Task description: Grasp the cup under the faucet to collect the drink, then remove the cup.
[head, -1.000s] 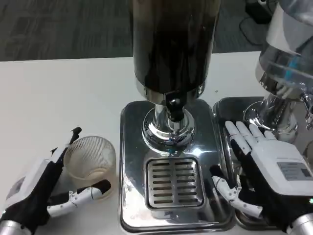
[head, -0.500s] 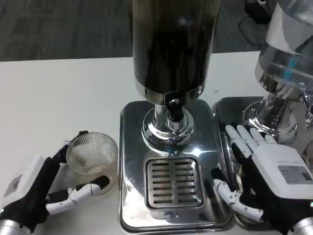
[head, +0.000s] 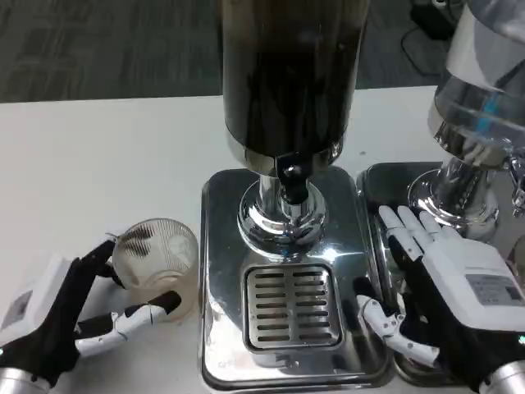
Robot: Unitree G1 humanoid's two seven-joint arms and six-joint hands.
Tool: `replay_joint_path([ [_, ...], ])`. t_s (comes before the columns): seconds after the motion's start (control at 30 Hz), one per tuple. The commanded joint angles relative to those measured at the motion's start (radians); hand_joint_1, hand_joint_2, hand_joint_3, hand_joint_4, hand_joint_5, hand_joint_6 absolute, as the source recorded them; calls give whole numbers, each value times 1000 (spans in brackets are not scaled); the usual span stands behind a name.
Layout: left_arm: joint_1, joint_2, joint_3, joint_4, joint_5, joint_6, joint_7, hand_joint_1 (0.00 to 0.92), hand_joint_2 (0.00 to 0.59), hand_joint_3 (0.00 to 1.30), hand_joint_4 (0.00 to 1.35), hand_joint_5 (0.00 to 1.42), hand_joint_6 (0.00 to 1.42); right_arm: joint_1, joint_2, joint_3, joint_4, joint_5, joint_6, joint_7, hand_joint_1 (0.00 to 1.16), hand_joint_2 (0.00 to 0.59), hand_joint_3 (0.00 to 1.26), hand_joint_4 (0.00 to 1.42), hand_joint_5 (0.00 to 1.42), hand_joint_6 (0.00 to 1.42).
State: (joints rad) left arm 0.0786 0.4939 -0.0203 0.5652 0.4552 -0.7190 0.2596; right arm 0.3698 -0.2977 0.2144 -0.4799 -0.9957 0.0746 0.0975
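A clear ribbed plastic cup (head: 157,264) stands left of the dispenser's steel base (head: 220,246), tilted slightly. My left hand (head: 57,320) grips it, thumb along its near side and fingers around its far left side. The faucet (head: 293,176) juts from the tall dispenser of dark drink (head: 287,74), above the slotted drip grate (head: 293,304). Nothing stands on the grate. My right hand (head: 459,295) rests open, fingers spread, over the right-hand tray, just right of the base.
A second dispenser (head: 480,107) with a clear tank stands at the right on its own steel tray (head: 385,185). White tabletop (head: 98,164) stretches to the left and behind the cup.
My left hand has closed around the cup and shifted it slightly up and toward the dispenser, tilting it. The right hand has hardly moved.
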Motion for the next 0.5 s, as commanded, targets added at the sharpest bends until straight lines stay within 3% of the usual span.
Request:
replay_joint_path([
  [0.03, -12, 1, -5, 4, 15, -33, 37, 471, 150, 419, 506, 744, 727, 6, 1, -1, -12, -3, 6, -8, 253, 430, 25, 0, 0, 45],
  [0.23, -18, 1, -7, 13, 25, -40, 49, 488, 162, 475, 562, 812, 830, 9, 3, -3, -14, -1, 8, -8, 255, 428, 25, 0, 0, 47],
  [0.5, -17, 0, -2, 6, 49, -45, 90, 488, 162, 487, 578, 814, 843, 10, 7, -3, -15, -4, 7, -8, 254, 429, 25, 0, 0, 57],
])
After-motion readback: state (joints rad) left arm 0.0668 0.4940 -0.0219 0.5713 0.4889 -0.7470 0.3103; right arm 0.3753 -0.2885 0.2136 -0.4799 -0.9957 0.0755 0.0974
